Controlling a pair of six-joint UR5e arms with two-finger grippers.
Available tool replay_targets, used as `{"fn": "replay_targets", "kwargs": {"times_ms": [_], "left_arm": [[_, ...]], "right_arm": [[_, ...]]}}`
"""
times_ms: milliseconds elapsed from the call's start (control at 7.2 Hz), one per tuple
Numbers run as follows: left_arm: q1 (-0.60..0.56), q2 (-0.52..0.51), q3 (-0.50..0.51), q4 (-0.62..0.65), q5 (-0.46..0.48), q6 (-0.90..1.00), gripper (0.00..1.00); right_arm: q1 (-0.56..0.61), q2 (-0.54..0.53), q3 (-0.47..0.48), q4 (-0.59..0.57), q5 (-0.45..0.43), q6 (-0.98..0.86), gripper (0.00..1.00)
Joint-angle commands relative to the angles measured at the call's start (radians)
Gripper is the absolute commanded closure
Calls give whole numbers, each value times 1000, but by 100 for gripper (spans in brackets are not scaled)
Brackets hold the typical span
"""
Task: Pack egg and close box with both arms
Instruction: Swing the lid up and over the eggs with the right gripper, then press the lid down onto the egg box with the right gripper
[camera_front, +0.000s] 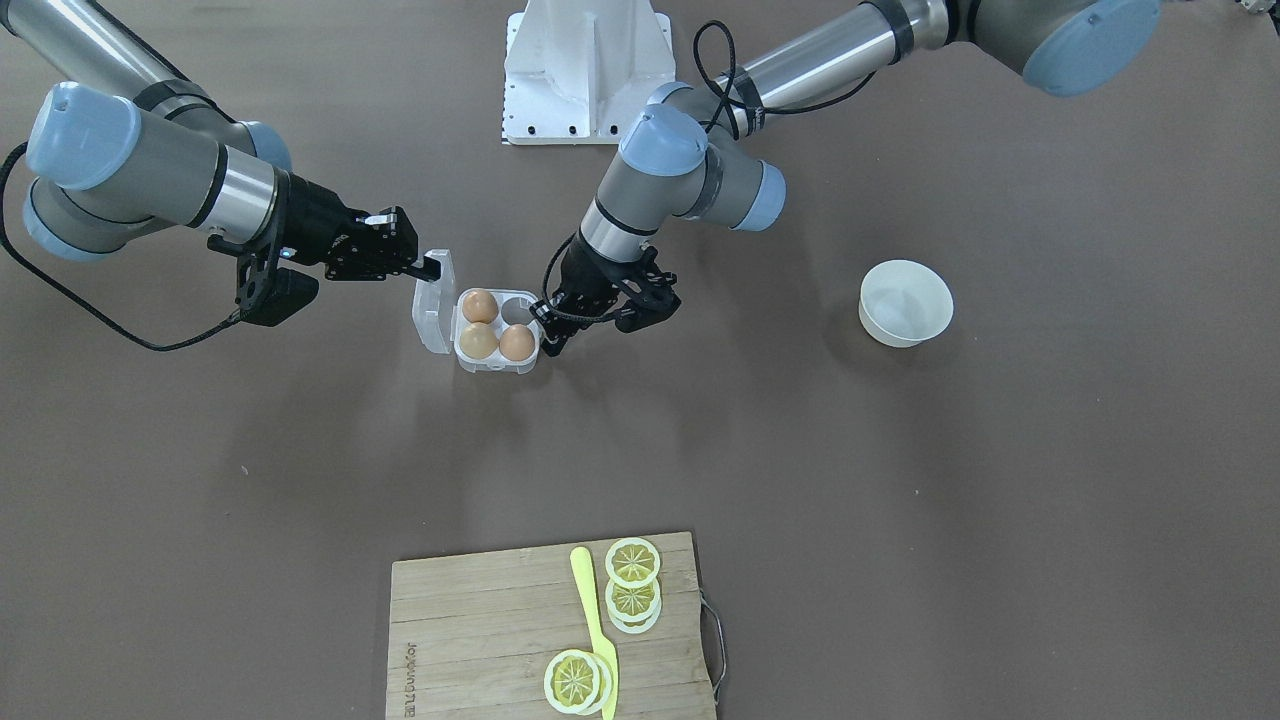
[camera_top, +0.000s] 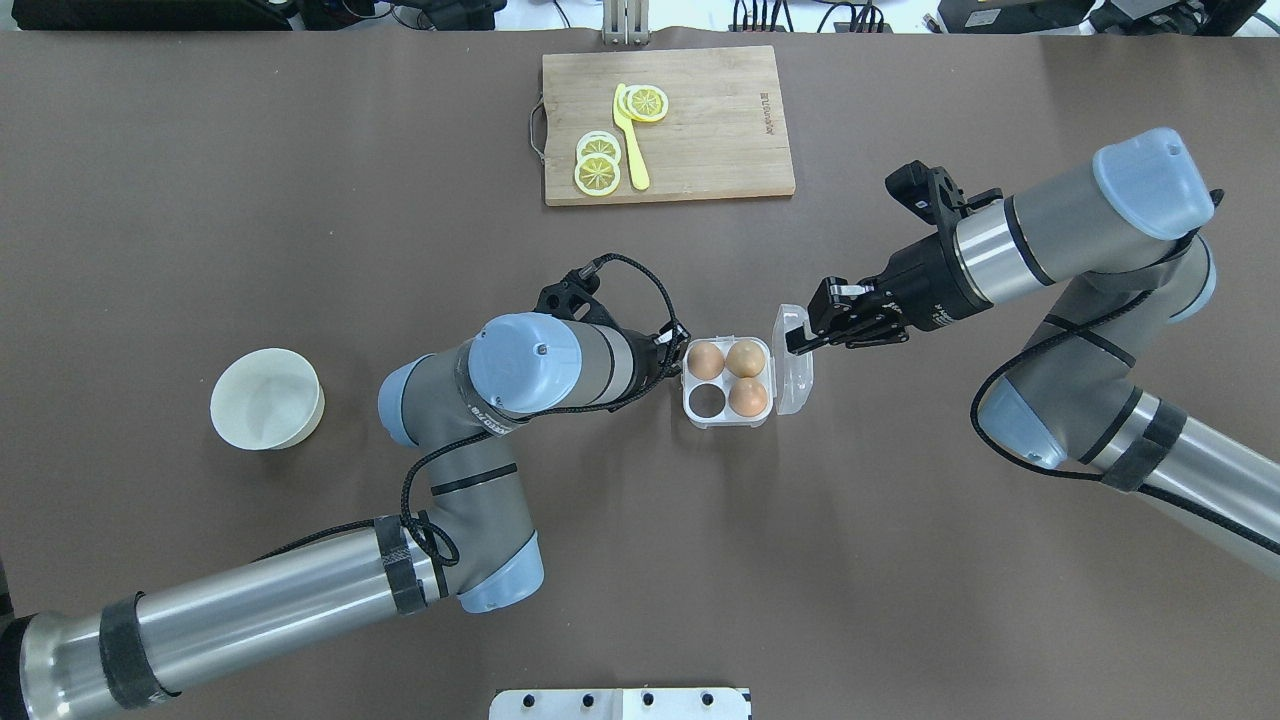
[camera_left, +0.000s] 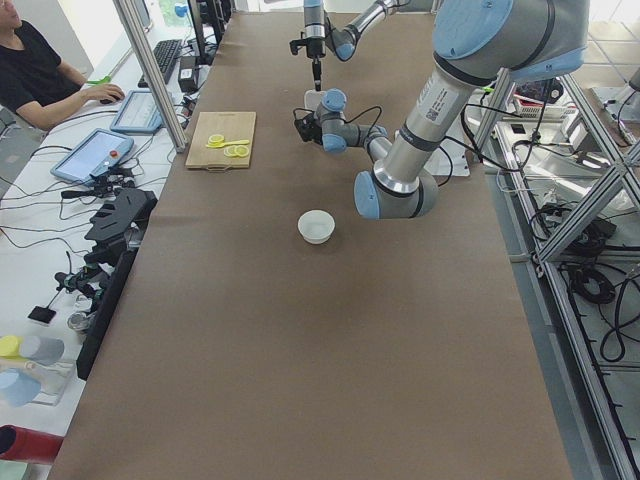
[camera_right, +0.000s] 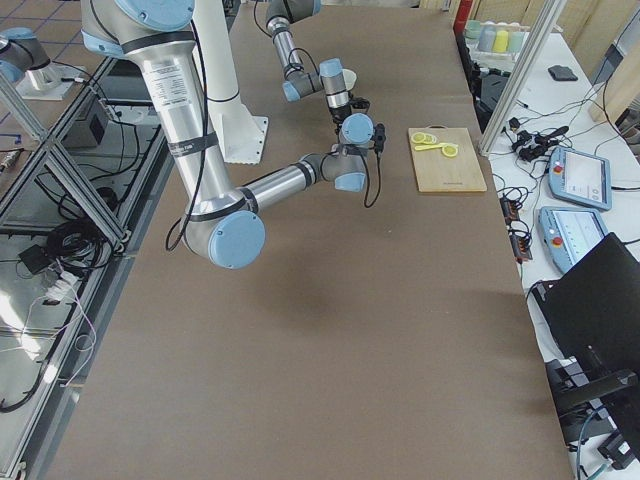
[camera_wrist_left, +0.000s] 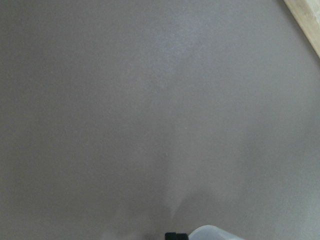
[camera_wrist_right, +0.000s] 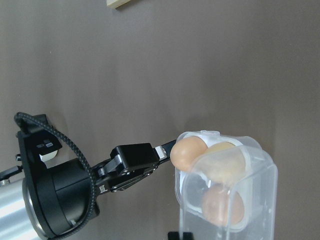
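From the front-facing camera, the box (camera_front: 497, 366) sits mid-table with its clear lid (camera_front: 432, 315) raised along one side. The egg (camera_front: 516, 343) lies in the box's corner cell on the side away from the lid, farther from the robot. A second brown egg (camera_front: 480, 305) and a paler egg (camera_front: 478, 340) fill the two cells along the lid, and the fourth cell is bare. The left gripper (camera_front: 595, 322) hangs just beside the box, opposite the lid, with its fingers closed and nothing between them. The right gripper (camera_front: 432, 268) has its fingers pressed together, their tip against the lid's rim; I cannot tell whether plastic is pinched between them. Overhead, the lid stands steeply and the left wrist hides most of its gripper. A white bowl (camera_top: 265, 400) rests well apart from the box on the left gripper's side. A cutting board (camera_top: 700, 130) with lemon slices (camera_top: 598, 165) lies beyond the box, away from the robot. In both side views the box is too small to read. The left wrist view shows only a sliver of clear plastic. The right wrist view looks through the lid at the three eggs, with one left finger reaching to the egg.
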Motion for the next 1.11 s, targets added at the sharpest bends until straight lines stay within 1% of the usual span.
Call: {"fn": "replay_targets", "kwargs": {"times_ms": [0, 972], "left_arm": [[-5, 1, -2, -8, -8, -2, 100], [-14, 3, -3, -19, -20, -11, 100]], "right_arm": [[-23, 1, 0, -2, -29, 0, 100], [-49, 23, -4, -5, -51, 0, 100]]}}
